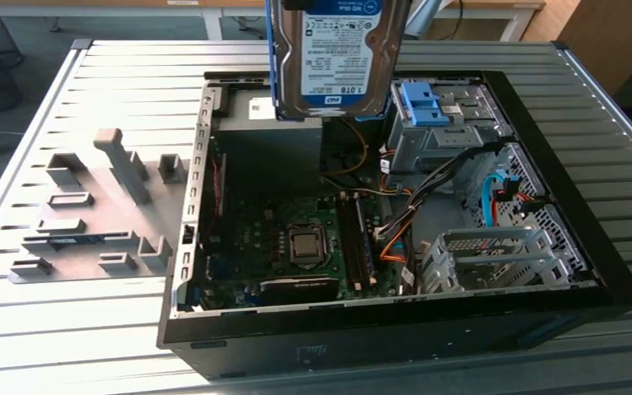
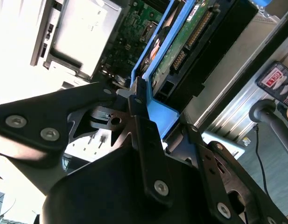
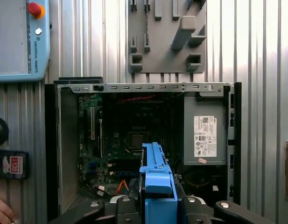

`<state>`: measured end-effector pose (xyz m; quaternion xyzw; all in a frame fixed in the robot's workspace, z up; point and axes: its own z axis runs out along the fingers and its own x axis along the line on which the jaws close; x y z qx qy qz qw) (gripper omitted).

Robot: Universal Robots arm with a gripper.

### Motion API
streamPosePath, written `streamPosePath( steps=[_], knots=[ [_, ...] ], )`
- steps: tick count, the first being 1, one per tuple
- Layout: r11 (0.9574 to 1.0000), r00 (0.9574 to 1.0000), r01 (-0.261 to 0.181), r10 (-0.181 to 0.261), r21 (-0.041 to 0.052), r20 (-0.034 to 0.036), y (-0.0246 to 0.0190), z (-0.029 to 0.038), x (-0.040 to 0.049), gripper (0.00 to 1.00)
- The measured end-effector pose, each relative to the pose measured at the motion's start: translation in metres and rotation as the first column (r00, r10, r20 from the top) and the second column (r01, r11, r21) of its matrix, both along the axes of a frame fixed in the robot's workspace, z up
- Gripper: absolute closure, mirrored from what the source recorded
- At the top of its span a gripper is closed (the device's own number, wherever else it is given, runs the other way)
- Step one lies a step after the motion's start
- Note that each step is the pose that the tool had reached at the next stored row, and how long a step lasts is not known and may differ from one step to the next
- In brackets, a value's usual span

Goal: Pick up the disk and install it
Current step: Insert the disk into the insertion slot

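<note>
disk (image 1: 332, 58) | clamped between fingers (image 2: 144, 135) | above open computer case (image 1: 404, 321)

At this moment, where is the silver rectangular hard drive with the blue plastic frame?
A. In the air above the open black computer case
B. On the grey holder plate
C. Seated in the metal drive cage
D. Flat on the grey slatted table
A: in the exterior view the silver rectangular hard drive with the blue plastic frame hangs above the open black computer case, and the second wrist view shows the gripper with its jaws closed on the frame.
</note>
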<state>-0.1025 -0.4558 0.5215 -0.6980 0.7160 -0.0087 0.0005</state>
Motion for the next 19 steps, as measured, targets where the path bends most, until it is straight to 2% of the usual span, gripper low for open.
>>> streamPosePath(
  steps=[7, 9, 19],
  knots=[
    [1.0, 1.0, 0.0, 0.0, -0.0001, 0.0009, -0.0271, -0.003, 0.0, 0.63],
    [1.0, 1.0, 0.0, 0.0, 0.0001, 0.0011, -0.0324, -0.0037, 0.0, 0.63],
    [1.0, 1.0, 0.0, 0.0, -0.0001, 0.0009, -0.0345, -0.0036, 0.0, 0.63]
  ],
)
